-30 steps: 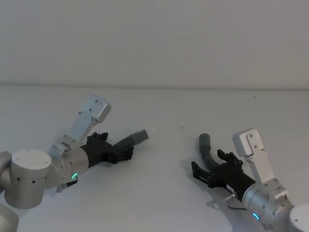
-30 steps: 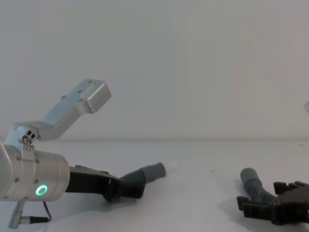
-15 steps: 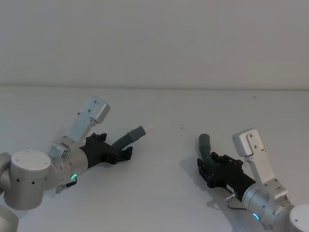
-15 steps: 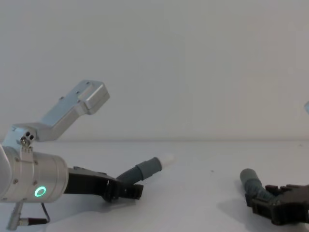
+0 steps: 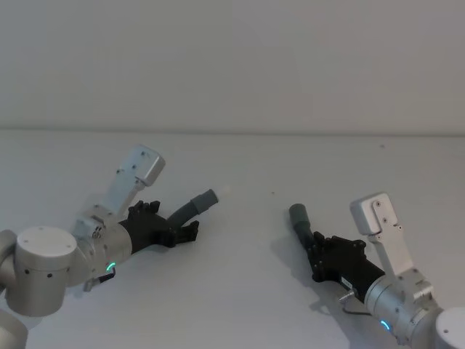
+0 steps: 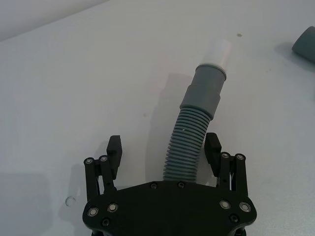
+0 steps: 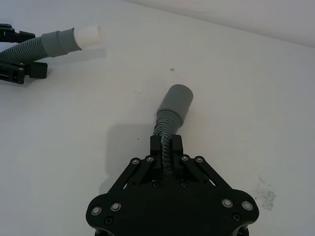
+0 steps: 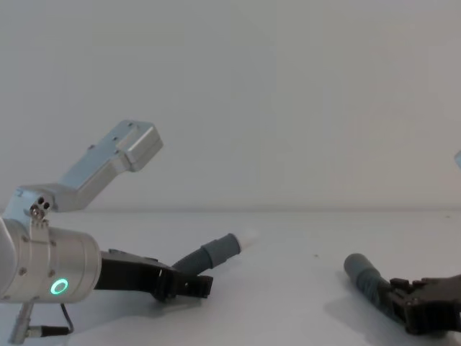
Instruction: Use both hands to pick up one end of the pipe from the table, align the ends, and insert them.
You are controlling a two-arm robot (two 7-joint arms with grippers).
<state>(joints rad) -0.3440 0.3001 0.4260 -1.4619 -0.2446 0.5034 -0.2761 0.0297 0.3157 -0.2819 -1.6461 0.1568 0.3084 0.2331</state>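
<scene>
The pipe lies in two pieces on the white table (image 5: 247, 291), well apart. The white-tipped hose piece (image 6: 189, 142) is on the robot's left, and its grey cuff (image 6: 204, 88) and white spigot (image 6: 218, 50) angle up off the surface. The left gripper (image 6: 163, 147) straddles its corrugated body with the jaws spread wider than the hose: one finger touches it, the other stands clear, so nothing is clamped. The plain-cuffed hose piece (image 7: 170, 123) is on the right. The right gripper (image 7: 167, 143) is closed on its ribs a little way behind the plain cuff (image 7: 176, 102), which points toward the other piece.

Both pieces look light and bendy. The ribs should give the pads purchase, while the smooth cuffs look more likely to slip. A hold far back would probably let the end droop or wander, so gripping the ribs just behind each cuff seems best for aligning them.
</scene>
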